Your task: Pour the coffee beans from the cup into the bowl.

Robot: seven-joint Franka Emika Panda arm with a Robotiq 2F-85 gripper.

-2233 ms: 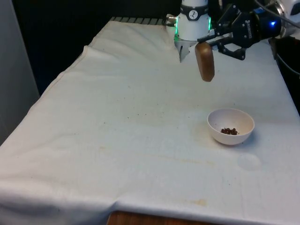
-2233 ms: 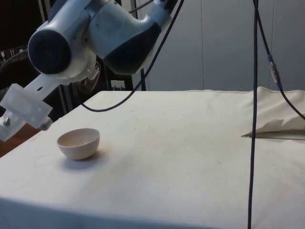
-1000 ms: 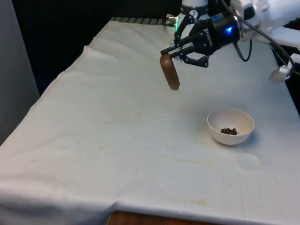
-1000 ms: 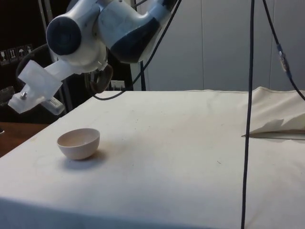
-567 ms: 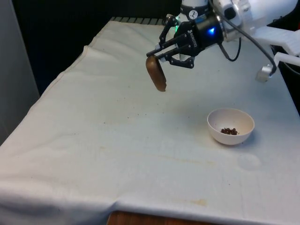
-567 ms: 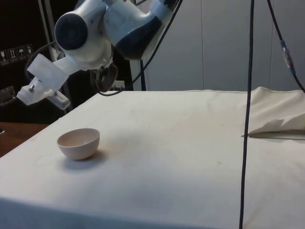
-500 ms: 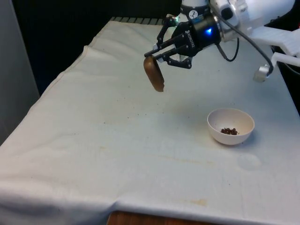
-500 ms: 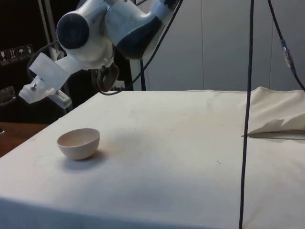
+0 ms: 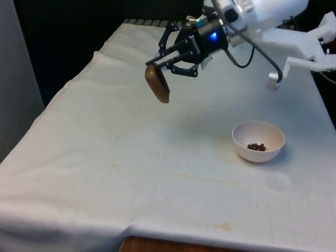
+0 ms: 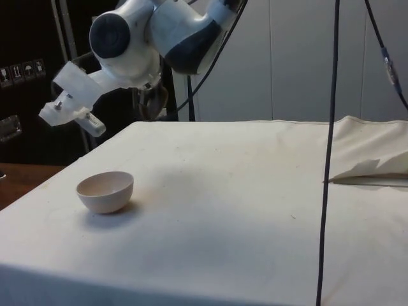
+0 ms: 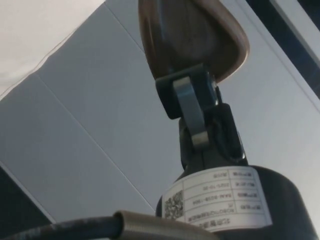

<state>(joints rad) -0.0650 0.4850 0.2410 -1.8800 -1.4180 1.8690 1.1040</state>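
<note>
End effector [image 9: 164, 66], clamped on brown cup [image 9: 157, 83], now farther toward front view's left, away from bowl [image 9: 259, 140]. Coffee beans [image 9: 256, 147] in bowl; cup apparently empty.

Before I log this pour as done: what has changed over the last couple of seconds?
The claw, still shut on the brown cup, has carried it away from the bowl towards the front view's left, a little farther from the camera, the cup tilting more. The bowl has stayed put with the coffee beans in it.
</note>
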